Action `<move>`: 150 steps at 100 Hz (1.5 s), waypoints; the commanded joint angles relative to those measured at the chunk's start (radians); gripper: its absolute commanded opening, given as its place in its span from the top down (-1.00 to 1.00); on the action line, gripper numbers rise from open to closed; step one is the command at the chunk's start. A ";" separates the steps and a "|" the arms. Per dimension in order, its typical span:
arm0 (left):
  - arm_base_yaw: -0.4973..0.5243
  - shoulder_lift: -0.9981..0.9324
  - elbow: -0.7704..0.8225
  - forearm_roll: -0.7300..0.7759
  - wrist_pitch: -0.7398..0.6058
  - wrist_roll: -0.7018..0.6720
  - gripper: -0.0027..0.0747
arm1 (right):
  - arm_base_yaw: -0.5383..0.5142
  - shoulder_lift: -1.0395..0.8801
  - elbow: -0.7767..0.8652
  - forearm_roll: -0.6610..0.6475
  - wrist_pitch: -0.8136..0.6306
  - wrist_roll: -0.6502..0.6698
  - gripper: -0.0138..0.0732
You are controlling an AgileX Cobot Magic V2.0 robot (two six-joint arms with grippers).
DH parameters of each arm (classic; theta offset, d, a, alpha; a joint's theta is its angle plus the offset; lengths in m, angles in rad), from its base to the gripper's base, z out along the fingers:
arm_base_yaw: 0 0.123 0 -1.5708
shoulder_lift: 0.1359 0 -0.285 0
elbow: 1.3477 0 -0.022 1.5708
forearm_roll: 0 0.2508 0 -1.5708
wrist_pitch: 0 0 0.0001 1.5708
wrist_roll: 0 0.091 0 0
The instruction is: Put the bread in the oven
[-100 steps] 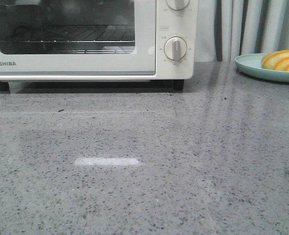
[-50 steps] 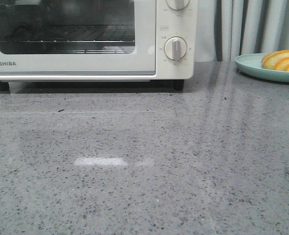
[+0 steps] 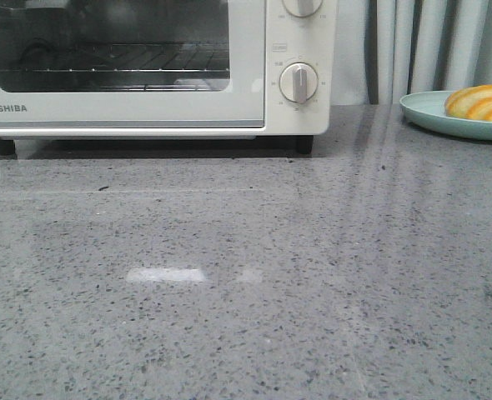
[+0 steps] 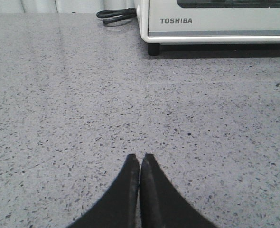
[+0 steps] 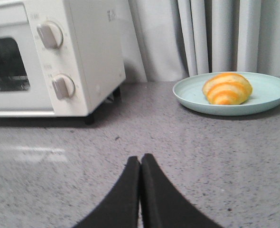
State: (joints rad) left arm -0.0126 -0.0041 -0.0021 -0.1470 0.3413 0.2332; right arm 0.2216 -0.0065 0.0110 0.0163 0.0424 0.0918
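The bread (image 3: 482,102), a golden-orange roll with cream stripes, lies on a pale green plate (image 3: 425,110) at the far right of the counter; it also shows in the right wrist view (image 5: 227,88). The white TOSHIBA oven (image 3: 146,112) stands at the back left with its glass door closed and a wire rack inside; it also shows in the left wrist view (image 4: 216,21) and the right wrist view (image 5: 83,52). My left gripper (image 4: 140,156) is shut and empty over bare counter. My right gripper (image 5: 140,157) is shut and empty, well short of the plate. Neither gripper shows in the front view.
A grey speckled counter (image 3: 246,275) spans the scene. A black power cord (image 4: 116,15) lies beside the oven's far corner. Grey curtains (image 3: 429,46) hang behind the plate. Two round dials (image 3: 298,82) sit on the oven's right panel.
The bright reflection on the counter in the front view has shrunk and shifted slightly left. The bread, plate and oven have not moved.
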 commanded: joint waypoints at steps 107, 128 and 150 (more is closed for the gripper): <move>-0.013 0.127 -0.308 -0.861 -0.033 0.383 0.99 | -0.008 0.053 -0.362 0.200 0.285 -0.102 0.80; -0.033 0.435 -0.538 -0.862 0.000 0.661 0.98 | -0.008 0.199 -0.507 0.143 0.310 -0.191 0.80; -0.149 0.615 -0.725 -0.861 -0.072 0.743 0.98 | -0.008 0.309 -0.541 0.147 0.307 -0.196 0.80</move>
State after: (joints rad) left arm -0.1166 0.5422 -0.6431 -0.9870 0.3178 0.9308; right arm 0.2216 0.2609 -0.4940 0.1688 0.4151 -0.0852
